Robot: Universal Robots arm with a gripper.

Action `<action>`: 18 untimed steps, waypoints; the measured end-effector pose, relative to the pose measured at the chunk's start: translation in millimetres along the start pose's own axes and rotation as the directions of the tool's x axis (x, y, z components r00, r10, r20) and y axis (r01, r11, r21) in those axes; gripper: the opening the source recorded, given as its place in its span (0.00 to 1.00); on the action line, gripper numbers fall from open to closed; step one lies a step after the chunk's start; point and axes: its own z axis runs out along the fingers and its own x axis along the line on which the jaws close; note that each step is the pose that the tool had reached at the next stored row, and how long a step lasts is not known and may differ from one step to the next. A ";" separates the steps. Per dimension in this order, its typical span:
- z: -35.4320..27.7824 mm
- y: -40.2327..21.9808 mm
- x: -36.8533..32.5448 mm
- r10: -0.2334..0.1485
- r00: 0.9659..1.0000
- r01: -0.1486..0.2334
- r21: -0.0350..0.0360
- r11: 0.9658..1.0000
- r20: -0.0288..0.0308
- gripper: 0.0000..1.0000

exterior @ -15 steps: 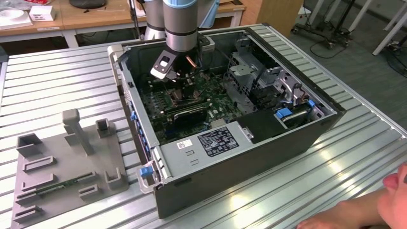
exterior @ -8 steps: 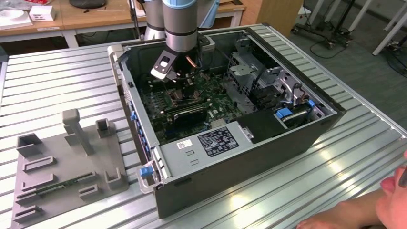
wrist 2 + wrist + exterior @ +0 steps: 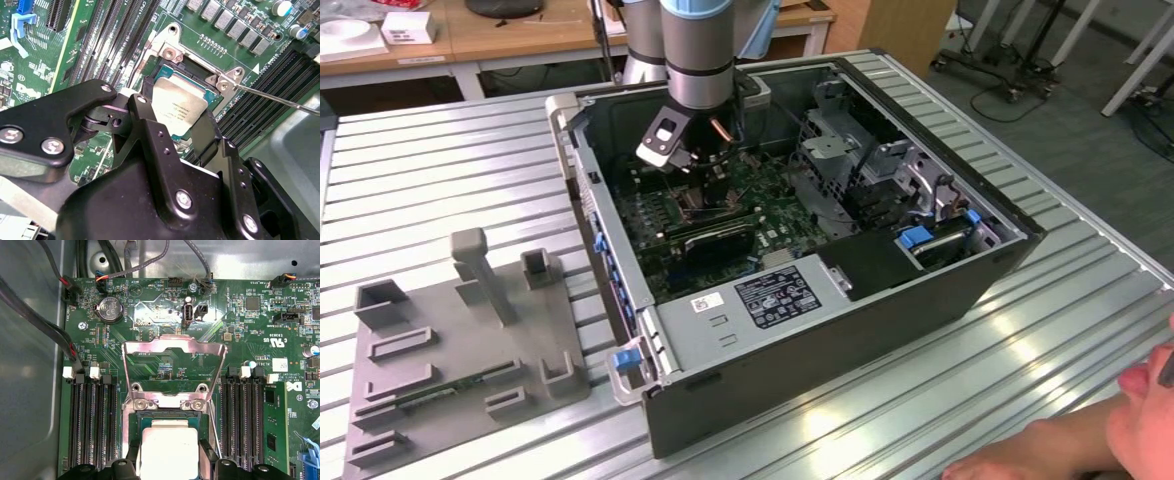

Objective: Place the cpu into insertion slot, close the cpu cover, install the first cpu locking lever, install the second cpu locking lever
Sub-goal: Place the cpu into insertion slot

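Over insertion slot [image 3: 167,416] | pincer [image 3: 169,458] clamped on cpu [image 3: 179,107] | cpu cover [image 3: 172,346] raised

The cpu [image 3: 167,452] lies over the insertion slot [image 3: 134,426], between the memory slots [image 3: 92,430].

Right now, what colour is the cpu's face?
Pale silver; the cpu shows best in the second wrist view.
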 end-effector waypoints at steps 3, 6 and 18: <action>0.3 0.0 0.0 0.000 1.000 0.000 0.000 1.000 0.000 0.55; 0.8 0.0 0.0 0.000 1.000 0.000 0.000 1.000 0.000 0.55; 2.7 0.7 0.1 0.000 1.000 0.000 0.000 1.000 0.000 0.55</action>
